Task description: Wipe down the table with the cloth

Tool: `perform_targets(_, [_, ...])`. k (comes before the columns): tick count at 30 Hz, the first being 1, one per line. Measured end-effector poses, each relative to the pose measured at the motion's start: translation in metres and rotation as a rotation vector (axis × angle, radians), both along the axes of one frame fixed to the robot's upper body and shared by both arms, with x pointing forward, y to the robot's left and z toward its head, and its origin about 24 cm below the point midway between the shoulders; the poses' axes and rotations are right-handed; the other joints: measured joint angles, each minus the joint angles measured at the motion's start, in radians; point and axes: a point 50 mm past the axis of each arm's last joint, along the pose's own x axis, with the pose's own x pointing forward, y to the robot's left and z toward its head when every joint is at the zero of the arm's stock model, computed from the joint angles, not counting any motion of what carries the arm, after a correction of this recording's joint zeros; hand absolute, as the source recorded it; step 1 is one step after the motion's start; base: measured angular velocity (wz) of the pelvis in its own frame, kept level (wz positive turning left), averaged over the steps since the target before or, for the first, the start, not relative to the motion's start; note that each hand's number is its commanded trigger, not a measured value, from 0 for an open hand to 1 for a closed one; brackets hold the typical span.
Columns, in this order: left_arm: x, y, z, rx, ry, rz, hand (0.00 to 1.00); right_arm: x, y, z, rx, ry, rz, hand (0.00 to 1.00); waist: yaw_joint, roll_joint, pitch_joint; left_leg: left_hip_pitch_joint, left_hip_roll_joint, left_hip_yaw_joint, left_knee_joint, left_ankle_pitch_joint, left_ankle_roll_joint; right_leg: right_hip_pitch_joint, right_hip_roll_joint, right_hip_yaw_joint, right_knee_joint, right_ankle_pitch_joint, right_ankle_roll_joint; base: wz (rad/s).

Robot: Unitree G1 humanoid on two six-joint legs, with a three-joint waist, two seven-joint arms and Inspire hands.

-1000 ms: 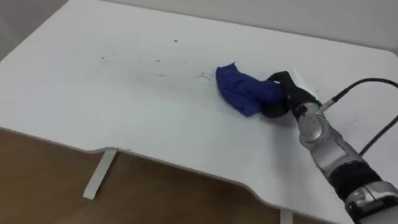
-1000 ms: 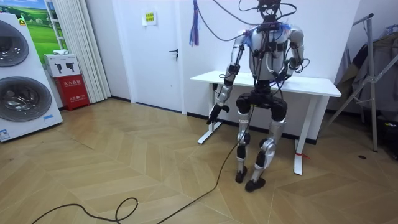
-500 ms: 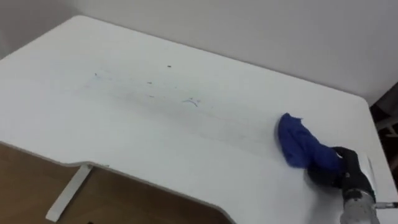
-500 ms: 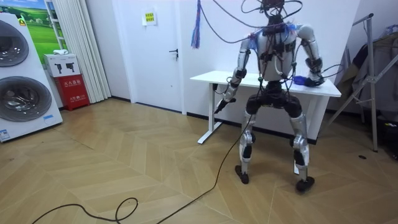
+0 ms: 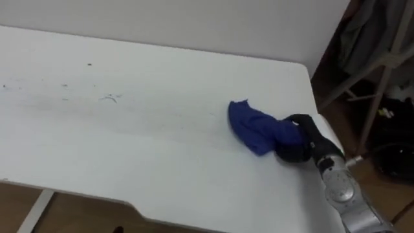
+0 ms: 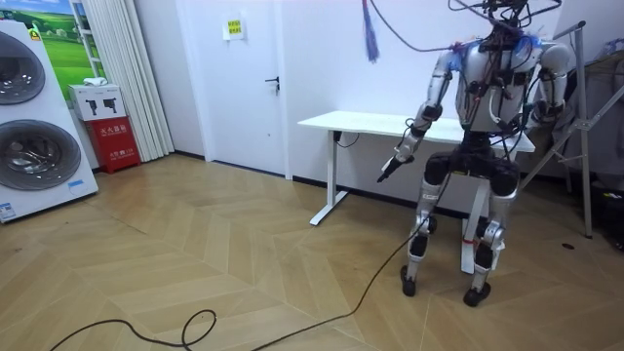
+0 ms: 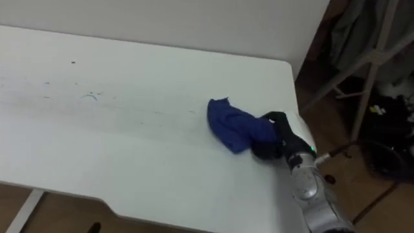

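Blue cloth (image 5: 262,133) lies bunched on the surface (image 5: 162,77). Its near end is taken in the right robot hand (image 5: 299,147), fingers curled round it. The robot hand sits low on the surface, close to the right edge, and the cloth spreads out to its left, touching the top.

Well to the left of the robot hand and apart from the cloth: a faint grey streak, a small scribble-like mark (image 5: 110,98) and a dark speck (image 5: 89,65). Off the edge to the right, a clothes rack (image 5: 375,45).

Left robot hand (image 6: 390,168) hangs in the air at the room view's left, off the surface. The robot stands at the surface's right end.

Step, as I judge it: mid-wipe, at the right end of a stroke. The marks remain, so the job is partly done at best. The next move calls for dragging the cloth leftward, pressed flat, as far as the scribble. That reach looks long, so a sidestep left may be needed.
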Motion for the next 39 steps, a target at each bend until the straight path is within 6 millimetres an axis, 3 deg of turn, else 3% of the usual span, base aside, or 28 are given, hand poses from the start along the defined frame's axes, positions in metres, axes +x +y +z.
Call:
perform_targets(3, [-0.011,0.001,-0.001,0.0,0.04,0.02,0.0,0.005,0.01,0.006,-0.058,-0.023,0.069,1.0,0.008,0.02,-0.0022,0.011,0.0,-0.013,-0.042,0.004,-0.001,0.003,0.039,0.02,-0.056,0.047,-0.022,-0.54])
perform_targets(5, [-0.014,0.0,-0.002,-0.001,0.055,0.022,0.0,0.006,0.013,0.007,-0.074,-0.026,0.096,1.0,0.001,0.02,-0.0029,0.028,-0.001,-0.012,-0.068,0.015,0.003,0.012,0.048,0.031,-0.072,0.056,-0.024,-0.11])
perform_targets(7, [-0.015,0.001,-0.002,0.003,0.062,0.025,0.0,0.005,0.017,0.007,-0.088,-0.023,0.118,1.0,-0.01,0.018,-0.0037,0.045,-0.002,-0.012,-0.085,0.017,0.003,0.025,0.05,0.032,-0.078,0.055,-0.022,0.0])
perform_targets(10, [-0.007,0.002,-0.001,0.011,0.041,0.023,0.0,0.006,0.021,0.008,-0.097,-0.034,0.137,1.0,-0.029,-0.007,0.0028,0.042,-0.005,-0.033,-0.092,0.018,0.005,0.031,0.052,0.027,-0.094,0.057,-0.017,0.07])
perform_targets(11, [-0.002,0.003,0.0,0.014,0.031,0.018,0.0,0.006,0.022,0.008,-0.097,-0.034,0.14,0.7,-0.032,-0.022,0.0044,0.039,-0.005,-0.038,-0.093,0.018,0.005,0.033,0.052,0.022,-0.101,0.058,-0.016,0.12])
perform_targets(12, [0.003,0.003,0.0,0.014,0.02,0.013,0.0,0.005,0.022,0.007,-0.098,-0.031,0.14,0.47,-0.032,-0.036,0.0026,0.037,-0.005,-0.043,-0.096,0.018,0.005,0.04,0.053,0.016,-0.113,0.061,-0.013,0.12])
perform_targets(13, [0.005,0.003,0.0,0.013,0.015,0.01,0.0,0.005,0.022,0.007,-0.099,-0.03,0.139,0.0,-0.031,-0.042,0.0034,0.037,-0.005,-0.045,-0.096,0.018,0.006,0.042,0.054,0.014,-0.117,0.062,-0.012,0.14])
perform_targets(15, [0.011,0.0,0.0,0.01,0.006,-0.008,0.0,0.004,0.022,0.006,-0.104,-0.027,0.133,0.0,-0.033,-0.055,0.0037,0.038,-0.005,-0.052,-0.096,0.016,0.009,0.059,0.055,0.003,-0.14,0.07,-0.007,0.1])
perform_targets(28, [0.006,0.002,0.0,0.02,0.032,-0.017,0.0,-0.001,0.015,0.007,-0.283,-0.05,0.121,0.0,-0.047,-0.061,0.0028,0.042,-0.005,-0.053,-0.109,0.014,0.011,0.062,0.059,0.002,-0.154,0.073,-0.004,0.0])
perform_targets(34, [0.013,0.001,0.003,0.033,0.004,-0.05,0.0,-0.012,0.016,0.009,-0.286,-0.085,0.128,0.0,-0.067,-0.053,0.0059,0.055,-0.005,-0.051,-0.109,0.014,0.012,0.07,0.06,0.008,-0.155,0.073,-0.003,-0.01])
perform_targets(39, [0.018,-0.002,0.004,0.035,-0.029,-0.058,0.0,-0.014,0.007,0.023,-0.247,-0.161,0.064,0.0,-0.111,-0.032,0.0064,0.059,-0.005,-0.052,-0.112,0.014,0.012,0.071,0.06,0.007,-0.154,0.074,-0.003,0.0])
